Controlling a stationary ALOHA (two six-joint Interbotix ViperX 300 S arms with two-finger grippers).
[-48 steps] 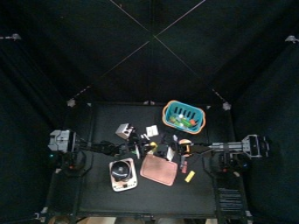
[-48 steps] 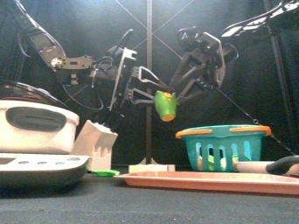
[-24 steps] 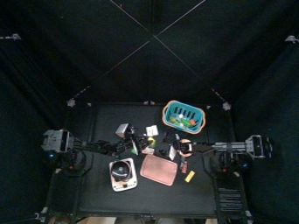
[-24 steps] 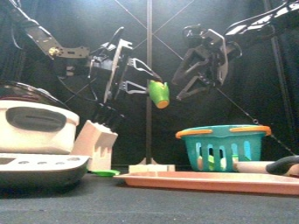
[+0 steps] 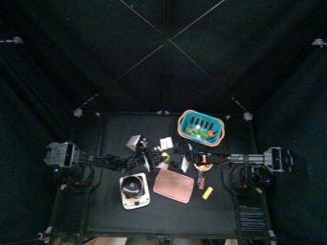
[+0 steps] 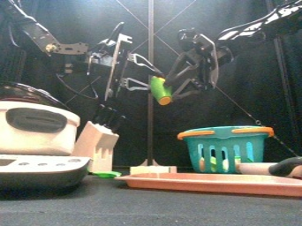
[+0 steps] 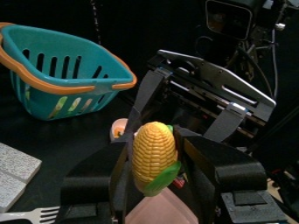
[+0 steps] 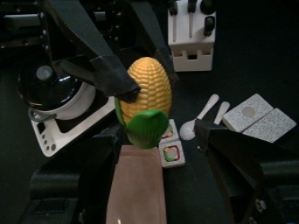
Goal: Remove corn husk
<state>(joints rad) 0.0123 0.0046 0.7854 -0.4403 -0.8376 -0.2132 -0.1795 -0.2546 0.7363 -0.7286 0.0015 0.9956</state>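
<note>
The corn (image 6: 158, 90) hangs in mid-air above the table's middle, between the two arms. My left gripper (image 7: 155, 162) is shut on it; yellow kernels (image 7: 152, 149) rise between its jaws, with a bit of green husk (image 7: 176, 171) at the side. In the right wrist view the corn (image 8: 146, 86) stands upright, its green husk (image 8: 149, 129) at the end nearest my right gripper (image 8: 146, 150). That gripper's jaws stand wide open on either side of the husk end, not touching it. A finger of the left gripper (image 8: 107, 77) presses against the cob.
A teal basket (image 6: 224, 146) with an orange rim stands at the back right. A rice cooker (image 6: 35, 124) and a white knife block (image 6: 97, 146) are on the left. An orange cutting board (image 6: 213, 183) lies at the front, with small packets (image 8: 254, 118) and a spoon (image 8: 205, 111) nearby.
The corn has risen and shifted a little left while turning, with both grippers following it. The left gripper still holds it and the right stays open.
</note>
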